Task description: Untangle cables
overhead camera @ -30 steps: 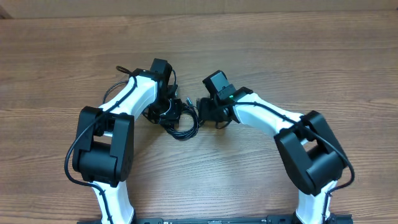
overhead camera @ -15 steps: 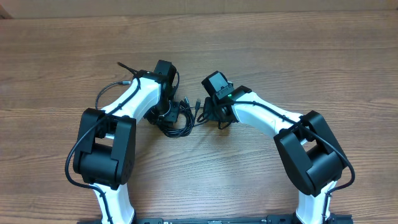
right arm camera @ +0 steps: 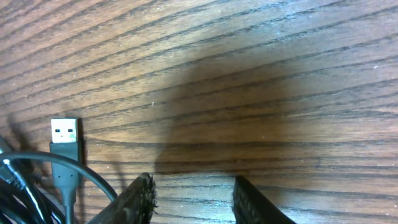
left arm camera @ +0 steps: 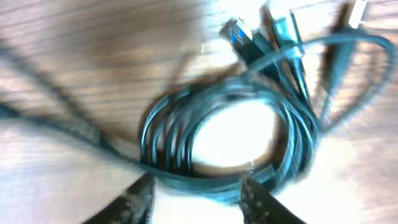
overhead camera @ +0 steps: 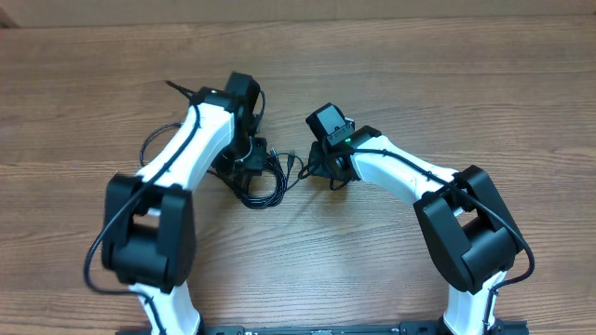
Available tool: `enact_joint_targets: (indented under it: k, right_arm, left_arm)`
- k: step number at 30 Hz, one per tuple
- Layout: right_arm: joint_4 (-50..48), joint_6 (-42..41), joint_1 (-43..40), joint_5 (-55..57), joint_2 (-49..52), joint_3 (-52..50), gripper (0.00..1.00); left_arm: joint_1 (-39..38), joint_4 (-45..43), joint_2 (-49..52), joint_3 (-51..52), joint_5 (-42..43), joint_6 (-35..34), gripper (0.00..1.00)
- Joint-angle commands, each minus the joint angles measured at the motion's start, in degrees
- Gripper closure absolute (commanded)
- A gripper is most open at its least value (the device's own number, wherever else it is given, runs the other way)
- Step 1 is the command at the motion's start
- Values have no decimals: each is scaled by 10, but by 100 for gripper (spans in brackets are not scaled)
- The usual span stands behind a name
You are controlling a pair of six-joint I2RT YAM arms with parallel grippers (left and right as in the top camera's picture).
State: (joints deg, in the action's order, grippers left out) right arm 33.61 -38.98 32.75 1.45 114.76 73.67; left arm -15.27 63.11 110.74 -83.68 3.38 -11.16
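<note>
Left arm advanced; left fingers wide at cables; right fingers wide above table.

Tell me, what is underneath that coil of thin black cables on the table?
Only bare wooden table shows through the loop of thin black cables. In the overhead view the white left arm covers the coil's edge, so that part is hidden.

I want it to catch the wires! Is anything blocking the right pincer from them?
No, nothing visible is. The right pincer hangs open over bare table, and the cables with a USB plug lie just beside it, with no other thing between.
</note>
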Motion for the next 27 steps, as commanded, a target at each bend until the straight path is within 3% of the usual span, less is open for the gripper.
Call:
enact_joint_targets:
  k: [1, 3, 6, 8, 10, 13, 15, 20, 22, 23, 24, 26, 27]
  right_arm:
    - [5, 0, -4, -1, 11, -10, 60]
    - [5, 0, -4, -3, 11, -10, 60]
    - [6, 0, -4, -3, 11, -10, 59]
    - [6, 0, -3, -3, 11, -10, 59]
    - [6, 0, -3, -3, 11, -10, 59]
    - [8, 0, -4, -3, 11, -10, 58]
    - [8, 0, -4, -3, 11, -10, 57]
    - [8, 0, -4, -3, 11, -10, 57]
    - [8, 0, -4, -3, 11, -10, 57]
    - [8, 0, -4, -3, 11, -10, 57]
    - [8, 0, -4, -3, 11, -10, 57]
    - [11, 0, -3, -3, 11, -10, 59]
    - [15, 4, -3, -7, 11, -10, 64]
  left_arm:
    - [3, 36, -43, -15, 5, -88, 67]
    - [3, 52, -42, 3, 5, -170, 82]
    - [2, 30, -42, 45, 5, -240, 85]
    - [2, -6, -42, 78, 5, -268, 83]
    - [2, -52, -42, 113, 5, -299, 73]
    - [2, -82, -42, 137, 5, -307, 70]
    - [2, -100, -42, 155, 5, -314, 58]
    - [2, -122, -42, 176, 4, -326, 58]
    - [2, -145, -42, 195, -16, -350, 68]
    - [3, -155, -42, 202, -19, -359, 91]
    - [3, -157, -42, 202, -19, -360, 96]
    - [7, -158, -42, 196, -19, -358, 96]
    - [11, -153, -42, 191, -10, -351, 96]
